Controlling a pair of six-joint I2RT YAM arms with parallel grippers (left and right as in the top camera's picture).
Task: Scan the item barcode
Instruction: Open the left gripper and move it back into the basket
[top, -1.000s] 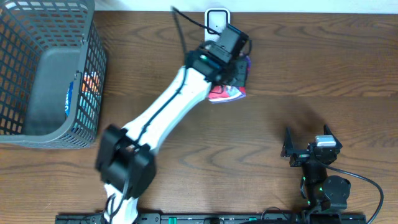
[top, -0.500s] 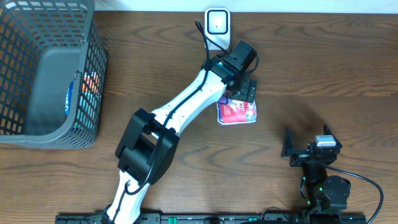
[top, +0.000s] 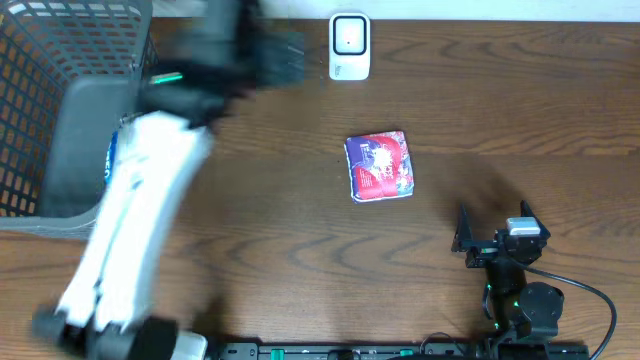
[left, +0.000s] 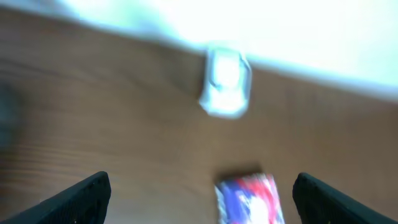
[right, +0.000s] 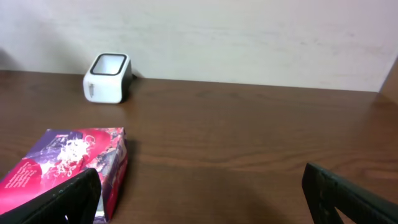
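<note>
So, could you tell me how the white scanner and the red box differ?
The scanner is plain white; the box is printed red and purple. The scanner stands upright by the far edge; the box lies flat nearer the middle. From overhead the box covers more area than the scanner. Both rest on the wooden table, apart.

Overhead straight down on table (top: 500, 120), wrist views facing forward, both sharing scanner (right: 107, 78) and box (right: 68, 165)

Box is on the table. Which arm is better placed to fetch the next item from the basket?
Left. The left fingers, open, are near the basket, where items show through the mesh; the right fingers sit across the table.
</note>
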